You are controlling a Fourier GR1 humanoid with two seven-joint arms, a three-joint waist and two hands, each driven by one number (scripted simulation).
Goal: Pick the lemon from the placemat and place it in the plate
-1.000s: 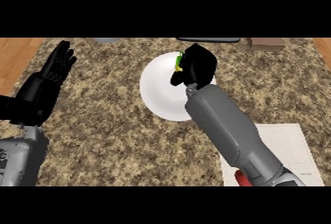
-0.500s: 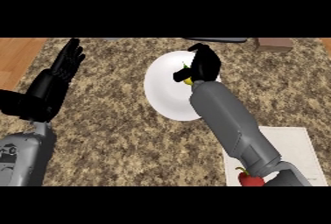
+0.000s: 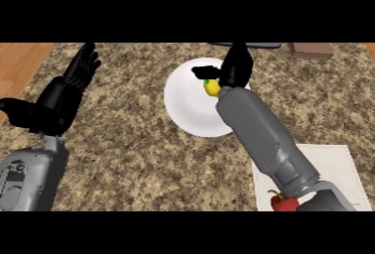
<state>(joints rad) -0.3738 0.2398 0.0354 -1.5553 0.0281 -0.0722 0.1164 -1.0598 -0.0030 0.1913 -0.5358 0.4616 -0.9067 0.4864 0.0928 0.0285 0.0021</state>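
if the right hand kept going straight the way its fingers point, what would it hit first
Probably the far rim of the plate. The right hand, curled round the lemon, points toward the counter's back edge. Its height above the plate is unclear, so it may pass over.

Plates: one, white plate point(image 3: 192, 106), upper middle of the frame.
Lemons: one, yellow lemon point(image 3: 212, 88), over the plate under the right hand point(image 3: 233, 67).
Placemats: one, pale placemat point(image 3: 333, 166), lower right.
Red fruits: one, red fruit point(image 3: 283, 202), lower right.
Hands: two; left hand point(image 3: 62, 96) at the left edge.
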